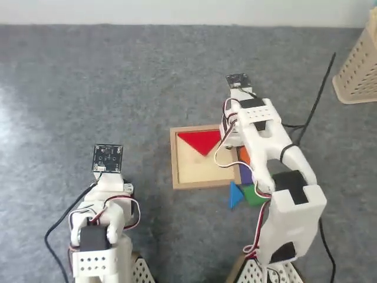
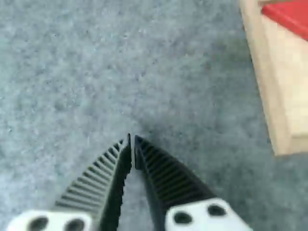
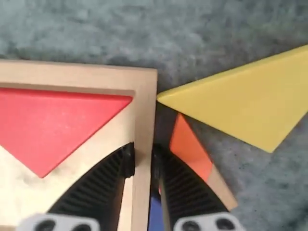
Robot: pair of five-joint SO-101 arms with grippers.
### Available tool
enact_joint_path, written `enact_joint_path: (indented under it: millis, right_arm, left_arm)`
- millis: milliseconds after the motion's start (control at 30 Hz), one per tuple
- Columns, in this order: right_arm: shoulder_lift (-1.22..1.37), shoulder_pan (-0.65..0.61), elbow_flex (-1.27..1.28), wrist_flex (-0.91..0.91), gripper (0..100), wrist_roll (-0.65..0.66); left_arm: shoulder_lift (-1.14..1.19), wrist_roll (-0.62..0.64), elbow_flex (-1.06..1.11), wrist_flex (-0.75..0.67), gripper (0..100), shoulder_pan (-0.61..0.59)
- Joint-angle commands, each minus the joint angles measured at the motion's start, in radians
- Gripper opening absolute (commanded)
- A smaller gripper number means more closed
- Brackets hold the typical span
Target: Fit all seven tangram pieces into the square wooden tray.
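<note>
The square wooden tray (image 1: 177,159) lies mid-table with a red triangle (image 1: 200,142) in its far part. My right gripper (image 3: 143,155) straddles the tray's right wall (image 3: 144,120), one finger inside and one outside, shut on it. Just outside that wall lie a yellow triangle (image 3: 245,101), an orange piece (image 3: 190,147) and a blue-purple piece (image 3: 154,211). A blue triangle (image 1: 235,195) and a green piece (image 1: 254,195) sit by the tray's near right corner. My left gripper (image 2: 131,140) hovers shut over bare carpet, left of the tray (image 2: 269,96).
Grey carpet covers the table. A cream slotted basket (image 1: 359,65) stands at the far right edge, and a black cable (image 1: 318,100) runs past the right arm (image 1: 265,138). The left arm (image 1: 103,206) stands at the near left.
</note>
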Motion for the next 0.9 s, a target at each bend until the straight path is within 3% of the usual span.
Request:
enact_joint_path:
  millis: [0,300,467,633,700,867]
  right_arm:
    - [-0.016,-0.028,-0.055,0.012,1.0,0.017]
    - [-0.160,-0.110,-0.069,0.125,13.7,0.017]
    - [-0.286,-0.101,-0.066,0.137,14.1,0.018]
    - [-0.317,0.085,-0.071,0.091,14.3,-0.002]
    - [-0.286,0.154,-0.074,0.048,14.4,-0.081]
    - [-0.180,0.166,-0.133,0.016,15.2,-0.253]
  left_arm:
    - [-0.017,0.008,-0.012,0.005,1,-0.002]
    - [-0.017,0.008,-0.012,0.005,1,-0.002]
    - [-0.017,0.008,-0.012,0.005,1,-0.002]
    - [-0.017,0.008,-0.012,0.005,1,-0.002]
    - [-0.017,0.008,-0.012,0.005,1,-0.002]
    - [-0.017,0.008,-0.012,0.005,1,-0.002]
